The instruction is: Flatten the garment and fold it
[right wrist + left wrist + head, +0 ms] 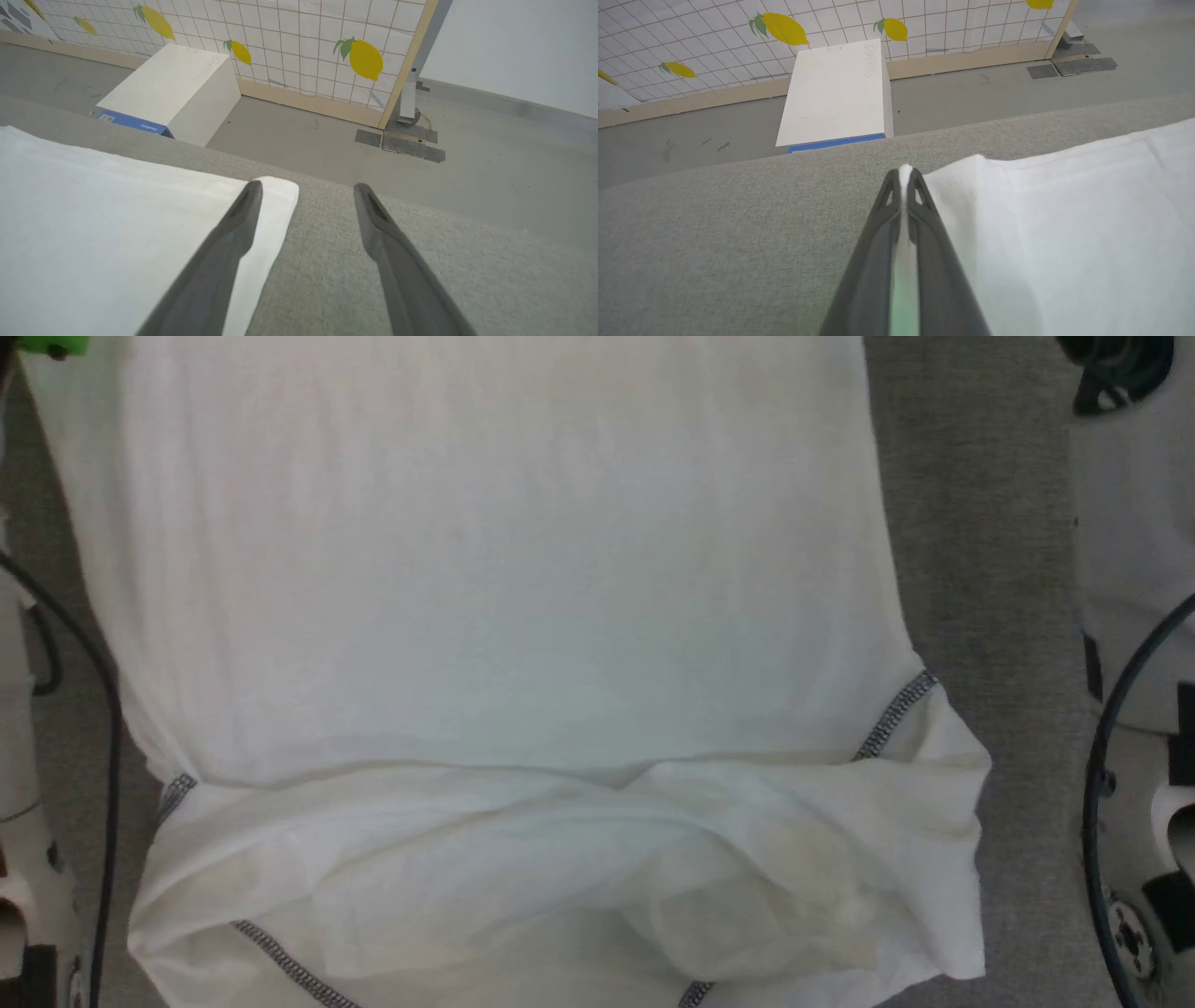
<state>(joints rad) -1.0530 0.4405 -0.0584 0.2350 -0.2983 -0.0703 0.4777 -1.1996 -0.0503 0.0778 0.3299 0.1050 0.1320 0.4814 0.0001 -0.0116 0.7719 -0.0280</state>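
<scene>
Fingers [938, 270] of my left gripper [904, 177] clamp one corner of the garment [1064, 233] spread on the grey surface [714, 242], while my right gripper [308, 186] gapes over the other corner, so I judge closing it comes next.

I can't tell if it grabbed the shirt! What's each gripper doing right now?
Left gripper: closed on a corner of the shirt.
Right gripper: open, holding nothing, at another corner.

Bright, even light (soft focus), faint shadows.
</scene>
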